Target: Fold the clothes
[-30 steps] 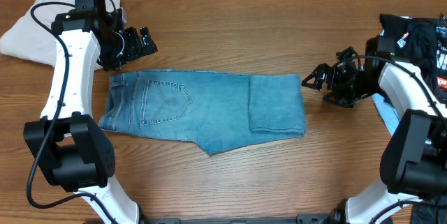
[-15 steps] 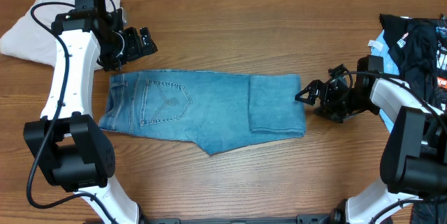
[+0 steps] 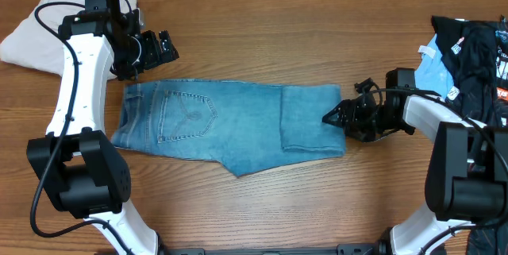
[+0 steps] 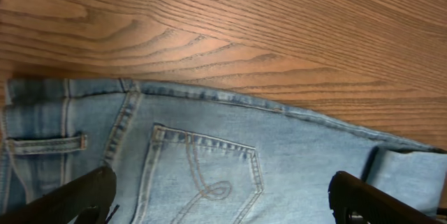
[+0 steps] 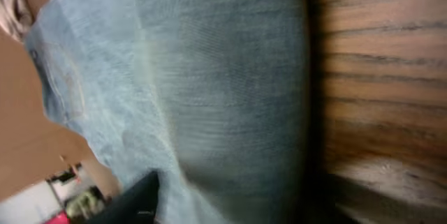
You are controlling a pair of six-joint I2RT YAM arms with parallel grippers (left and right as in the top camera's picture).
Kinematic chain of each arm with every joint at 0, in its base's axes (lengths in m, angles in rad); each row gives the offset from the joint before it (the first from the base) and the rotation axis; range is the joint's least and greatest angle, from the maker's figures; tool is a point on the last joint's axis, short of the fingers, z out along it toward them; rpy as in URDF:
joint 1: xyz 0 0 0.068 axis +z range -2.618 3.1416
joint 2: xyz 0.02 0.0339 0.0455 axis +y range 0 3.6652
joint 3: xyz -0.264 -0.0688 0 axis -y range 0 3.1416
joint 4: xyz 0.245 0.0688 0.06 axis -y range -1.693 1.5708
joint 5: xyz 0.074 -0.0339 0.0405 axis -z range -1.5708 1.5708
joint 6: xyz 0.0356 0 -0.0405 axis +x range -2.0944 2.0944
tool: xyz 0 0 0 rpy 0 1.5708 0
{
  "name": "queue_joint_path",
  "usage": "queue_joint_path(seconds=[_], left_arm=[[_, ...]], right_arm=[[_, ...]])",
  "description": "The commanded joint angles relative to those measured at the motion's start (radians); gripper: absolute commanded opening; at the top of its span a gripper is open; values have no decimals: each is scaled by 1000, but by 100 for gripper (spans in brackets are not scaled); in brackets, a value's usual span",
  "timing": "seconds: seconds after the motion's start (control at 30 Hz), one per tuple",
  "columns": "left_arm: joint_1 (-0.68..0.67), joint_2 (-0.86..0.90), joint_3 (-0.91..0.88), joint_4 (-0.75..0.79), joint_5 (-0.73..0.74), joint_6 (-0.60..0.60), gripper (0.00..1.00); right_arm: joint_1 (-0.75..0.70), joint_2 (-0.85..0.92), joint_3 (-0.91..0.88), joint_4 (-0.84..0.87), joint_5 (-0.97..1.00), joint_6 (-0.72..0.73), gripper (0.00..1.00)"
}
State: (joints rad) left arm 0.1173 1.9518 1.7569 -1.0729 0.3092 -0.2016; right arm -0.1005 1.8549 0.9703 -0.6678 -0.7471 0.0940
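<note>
One pair of jeans (image 3: 230,124), right end effector (image 3: 329,117) alongside

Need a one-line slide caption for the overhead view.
Right gripper at the folded right edge of the jeans; left gripper open near the waistband corner, on a wooden table.

A: The jeans (image 3: 230,124)?
B: Light blue denim, with paler curved stitching on the pocket (image 4: 202,175) between the black left fingers (image 4: 70,196).
A: The table (image 3: 262,25)?
B: Brown, streaked wood grain. By the right finger (image 5: 133,199) the blurred jeans seem greyer blue.
</note>
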Motion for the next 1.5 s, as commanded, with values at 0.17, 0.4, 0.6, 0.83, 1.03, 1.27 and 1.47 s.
queue_joint_path(seconds=[0.17, 0.4, 0.6, 0.83, 1.03, 1.27, 1.47], left_arm=[[-10, 10, 17, 1, -6, 23, 100], [-10, 10, 17, 0, -7, 23, 100], [-10, 10, 17, 0, -19, 23, 100], [-10, 10, 17, 2, -32, 23, 100], [-9, 10, 17, 11, -32, 22, 100], [-10, 10, 17, 13, -32, 22, 100], [-10, 10, 17, 12, -31, 22, 100]], right_arm=[[10, 6, -8, 18, 84, 98, 4], [-2, 6, 66, -50, 208, 176, 4], [-20, -9, 227, -248, 454, 203, 4], [-17, -51, 388, -401, 592, 220, 4], [23, -82, 435, -446, 650, 231, 4], [136, -93, 439, -444, 777, 304, 4], [253, -93, 441, -444, 819, 334, 4]])
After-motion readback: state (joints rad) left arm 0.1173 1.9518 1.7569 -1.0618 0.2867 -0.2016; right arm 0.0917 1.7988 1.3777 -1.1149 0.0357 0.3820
